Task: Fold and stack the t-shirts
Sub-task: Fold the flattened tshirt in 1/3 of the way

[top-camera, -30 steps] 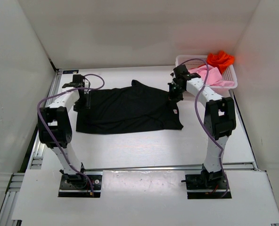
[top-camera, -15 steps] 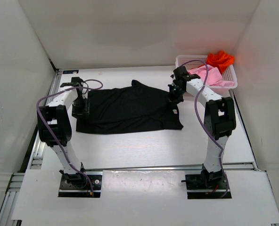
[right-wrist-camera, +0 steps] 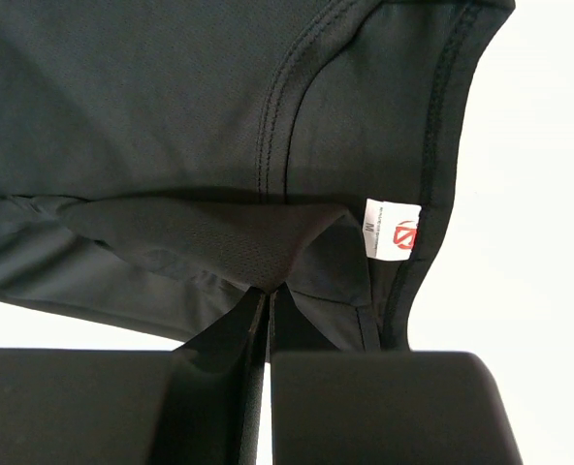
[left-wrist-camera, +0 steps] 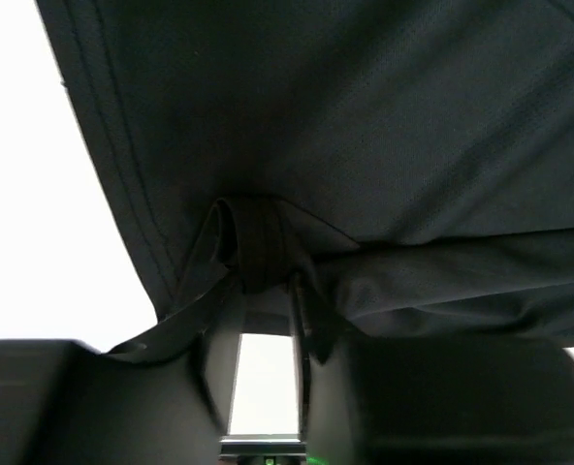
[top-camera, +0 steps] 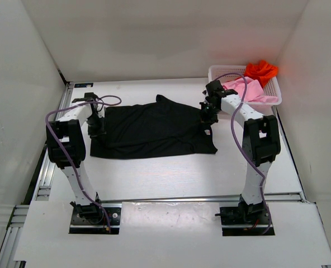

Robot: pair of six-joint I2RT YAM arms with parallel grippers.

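Centre of the table [top-camera: 171, 173], top view: black t-shirt [top-camera: 154, 131] lies spread mostly flat, long side running left to right, with a small point of cloth poking toward the top of the frame. Left gripper [top-camera: 97, 127] is down at the shirt's left edge. In its wrist view the jaws are drawn close, a narrow slit of white between them lower down, and a bunched fold of the hem is caught at the tips [left-wrist-camera: 268, 281], the cloth puckering outward from there. Right gripper [top-camera: 208, 114] is at the shirt's right edge, toward its upper corner. In its wrist view the jaws are pressed together, nipping a raised fold of black fabric at the tips [right-wrist-camera: 268, 291]. A small white label [right-wrist-camera: 392, 231] with a red mark sits just right of that fold, inside the stitched edge. Upper right of the top view: white mesh basket [top-camera: 273, 101] against the back corner, close to the black shirt. Pink t-shirt [top-camera: 248, 89] is heaped inside it. Orange-red t-shirt [top-camera: 261, 70] is crumpled on the far rim, above the pink.
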